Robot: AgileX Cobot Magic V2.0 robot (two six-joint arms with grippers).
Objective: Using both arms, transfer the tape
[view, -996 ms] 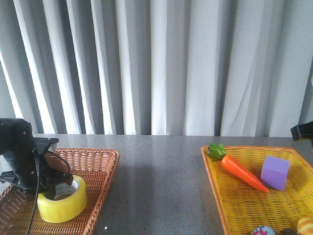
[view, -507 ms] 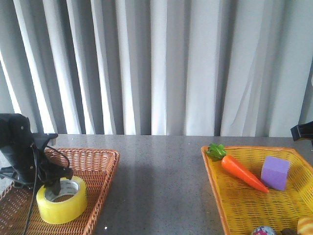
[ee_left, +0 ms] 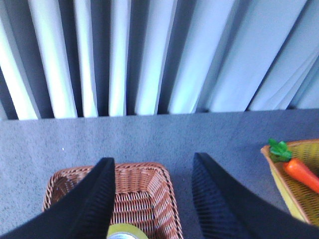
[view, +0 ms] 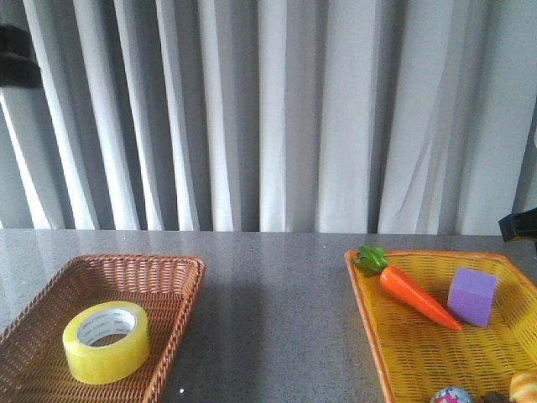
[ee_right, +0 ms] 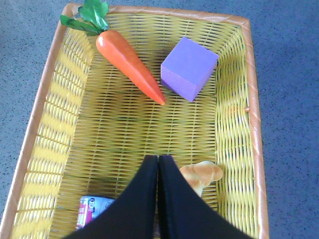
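A: Black fingers, 2 of them, spread wide on the left gripper [ee_left: 152, 199]. Why go up there with nothing between them?

B: My guess is it is still rising fast, tilted to look out toward the curtain. The tape [view: 106, 342] lies below it in the brown basket [view: 180, 294], and in the wrist view only a yellow sliver of the roll shows between the fingers [ee_left: 94, 204], so the jaws point well off it without touching it.

A: And the right gripper [ee_right: 158, 199]?

B: Its 2 fingers are pressed together, holding nothing. It hovers over the yellow basket [ee_right: 249, 99], above the carrot [ee_right: 128, 64], the purple cube [ee_right: 189, 67], a bread roll [ee_right: 202, 177] and a small can [ee_right: 94, 208]. I judge it is parked there, well apart from the tape, waiting for a handover.

A: So where exactly is the roll?

B: Lying flat, hole up, around the middle of the brown basket, on the left of the table [view: 277, 319]. The yellow basket is well apart on the right.

A: How does it look?

B: Wide, translucent yellow, with a white core that carries some grey print I cannot read. The smooth rounded wall may slip, so a grip across the wall and the core looks safer to me.
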